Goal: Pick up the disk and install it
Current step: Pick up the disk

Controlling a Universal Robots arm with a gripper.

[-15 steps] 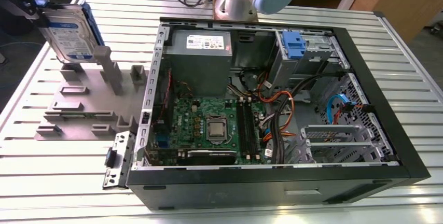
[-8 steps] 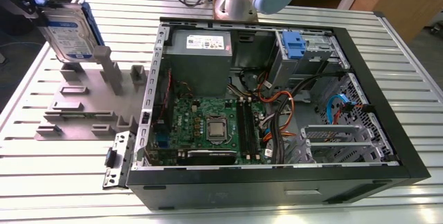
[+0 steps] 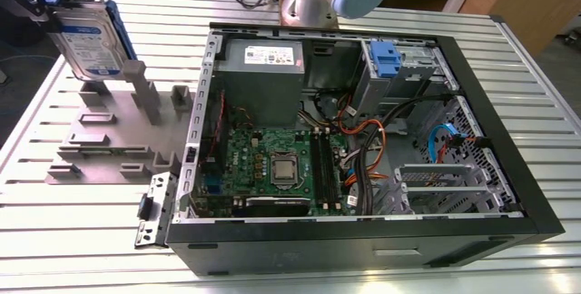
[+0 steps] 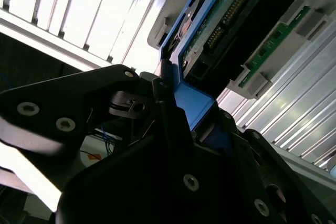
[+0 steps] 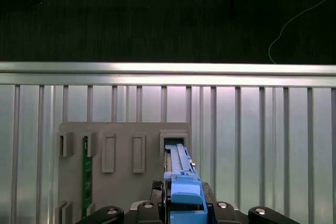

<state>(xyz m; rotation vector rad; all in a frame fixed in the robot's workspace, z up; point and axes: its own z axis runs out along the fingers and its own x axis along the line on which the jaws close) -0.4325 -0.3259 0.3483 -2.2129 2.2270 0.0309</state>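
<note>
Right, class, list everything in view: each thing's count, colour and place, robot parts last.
disk: one, silver-grey with blue rails, held upright at the exterior view's left.
fixture: one, grey, below the disk.
green board: one, green, in a fixture slot.
computer case: one, black, open, mid-table.
power supply: one, grey, inside the case.
table: one, silver, slatted.
arm: one, grey with blue cap, at the case's far side.
claw: one, black, shut on the disk.

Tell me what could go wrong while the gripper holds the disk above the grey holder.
1. The gripper grips the disk at one end; it might slip or tilt.
2. The disk hangs close to the holder's posts and could hit them.
3. Cables crowd the computer case and might snag it.
</note>
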